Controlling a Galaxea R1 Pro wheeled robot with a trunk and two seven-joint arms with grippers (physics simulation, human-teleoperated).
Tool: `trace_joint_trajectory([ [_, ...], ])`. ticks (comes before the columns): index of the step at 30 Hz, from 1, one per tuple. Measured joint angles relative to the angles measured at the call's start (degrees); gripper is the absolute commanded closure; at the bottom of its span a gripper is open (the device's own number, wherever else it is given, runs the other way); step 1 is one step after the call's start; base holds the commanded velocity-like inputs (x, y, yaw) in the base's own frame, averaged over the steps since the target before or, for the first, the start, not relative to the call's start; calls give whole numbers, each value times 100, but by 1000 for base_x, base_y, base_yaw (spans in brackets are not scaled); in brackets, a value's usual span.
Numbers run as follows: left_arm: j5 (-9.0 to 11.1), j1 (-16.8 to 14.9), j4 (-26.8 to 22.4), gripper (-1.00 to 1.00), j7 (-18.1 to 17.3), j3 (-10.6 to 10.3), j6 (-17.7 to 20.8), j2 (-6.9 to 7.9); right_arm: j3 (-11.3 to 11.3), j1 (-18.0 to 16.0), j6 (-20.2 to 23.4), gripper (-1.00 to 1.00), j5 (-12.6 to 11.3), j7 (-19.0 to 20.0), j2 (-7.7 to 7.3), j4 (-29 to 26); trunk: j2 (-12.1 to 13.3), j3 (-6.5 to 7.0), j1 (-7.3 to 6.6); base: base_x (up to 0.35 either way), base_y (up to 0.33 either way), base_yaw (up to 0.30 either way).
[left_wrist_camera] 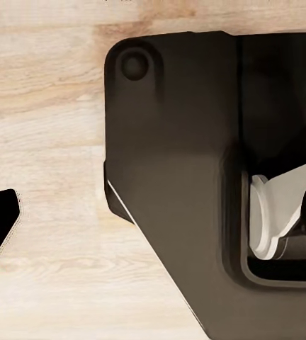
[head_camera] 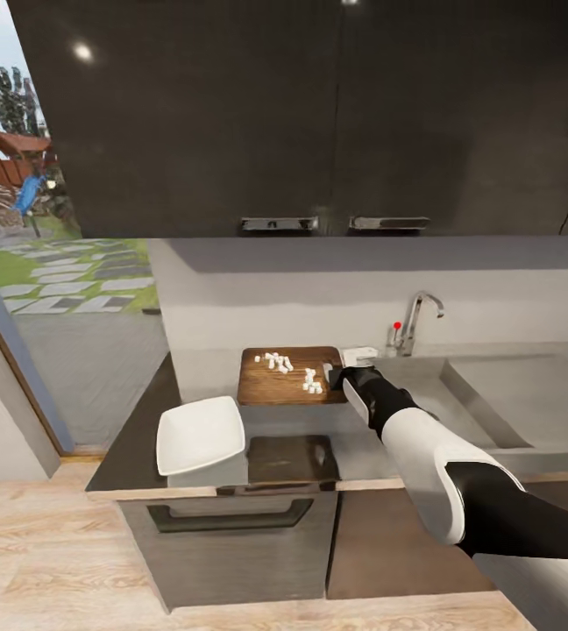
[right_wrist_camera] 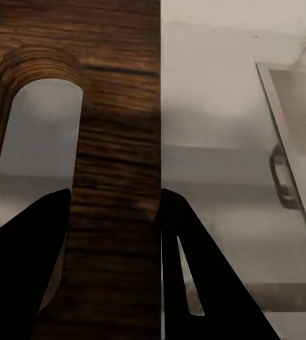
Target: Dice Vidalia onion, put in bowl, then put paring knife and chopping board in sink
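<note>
A: What can go wrong here?

B: The right gripper (right_wrist_camera: 110, 212) has its jaws pinching the edge of the board (head_camera: 286, 379) beside the handle slot. If the board tilts, I think the onion dice (head_camera: 312, 381) may slide onto the counter (head_camera: 135, 438), not into the bowl (head_camera: 200, 434).

A: And the count?

B: One sink (head_camera: 529, 394), one board, one bowl. Two clusters of dice; the pieces are too small to count. The left jaws, I cannot tell.

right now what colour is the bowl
Plain white bowl, clearest in the head view.
</note>
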Motion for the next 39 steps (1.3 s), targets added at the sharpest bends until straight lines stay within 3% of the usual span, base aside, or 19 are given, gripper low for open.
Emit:
trace_joint_trajectory([
  [21,0,1,0,-100,1,1,0,-1,5,1,0,100,-1,0,33,11,1,194,1,-86,233,0],
  [32,-1,0,-2,-100,1,1,0,0,5,-2,2,100,8,-1,33,11,-6,286,0,123,260,0],
  [39,-7,0,-1,-100,-2,-6,-8,0,10,5,-16,100,13,5,35,174,-6,296,2,20,29,0],
])
